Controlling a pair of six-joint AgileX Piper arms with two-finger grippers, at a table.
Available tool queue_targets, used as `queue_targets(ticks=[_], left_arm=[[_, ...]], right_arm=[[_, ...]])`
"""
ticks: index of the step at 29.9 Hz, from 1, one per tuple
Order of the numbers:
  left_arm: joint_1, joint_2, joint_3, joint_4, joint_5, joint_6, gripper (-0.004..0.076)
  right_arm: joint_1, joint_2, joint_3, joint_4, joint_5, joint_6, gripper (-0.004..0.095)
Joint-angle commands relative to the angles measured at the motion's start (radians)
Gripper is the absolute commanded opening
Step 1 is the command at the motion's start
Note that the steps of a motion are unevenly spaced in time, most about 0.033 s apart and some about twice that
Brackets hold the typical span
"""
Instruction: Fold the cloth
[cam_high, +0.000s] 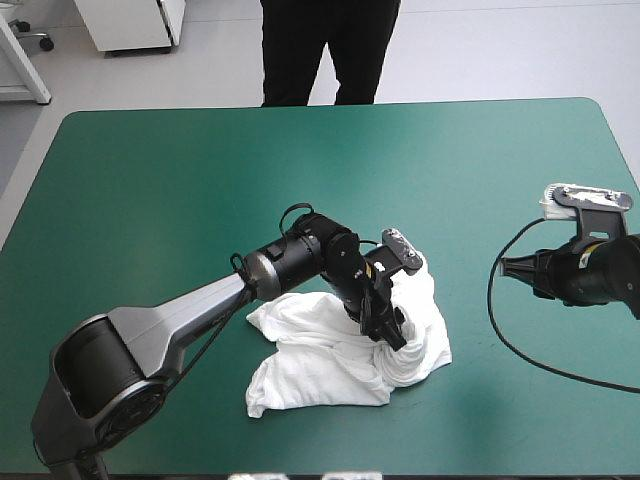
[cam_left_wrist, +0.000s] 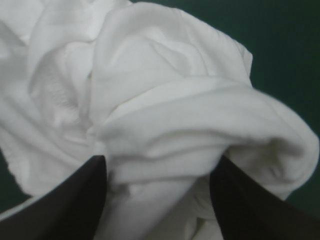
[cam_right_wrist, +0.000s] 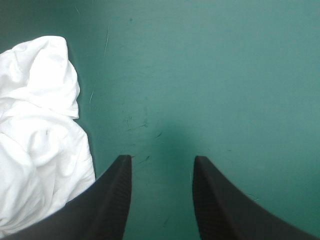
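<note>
The T-shirt (cam_high: 320, 360) is straddled by the parted left gripper (cam_left_wrist: 162, 160); several layers may be pinched together. The right gripper (cam_right_wrist: 162, 157) is spread, empty.

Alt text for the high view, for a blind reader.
A white T-shirt lies in a crumpled heap on the teal-green table, the left gripper down among its folds. The right gripper hovers apart, near the table's right edge.

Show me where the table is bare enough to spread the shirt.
Bare: the far half of the table, from the T-shirt to the far edge, and the strip between T-shirt and right gripper. Crowded: the near middle, where the left gripper stands open in the heap.
</note>
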Motion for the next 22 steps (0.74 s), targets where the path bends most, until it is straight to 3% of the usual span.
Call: queue_targets(ticks=[1,5,15,22], left_arm=[[0.023,-0.072,-0.09,0.09,0.061,-0.105,0.0466],[0.076,-0.133,-0.102,0.171,0.108,-0.129,0.0426],[0.296,-0.253,-0.062,0.229,0.257,-0.146,0.0421],[0.351,-0.366,0.167,0.236,0.158,-0.174,0.0421]], right_arm=[[-0.007,-0.013,-0.022,-0.006,-0.003,-0.001,0.0391],[-0.007,-0.013,-0.022,-0.003,-0.003,0.003,0.0391],[-0.007,-0.013,-0.022,-0.002,-0.003,0.021,0.0391],[-0.007,-0.013,-0.022,-0.002,-0.003,0.028,0.0391]])
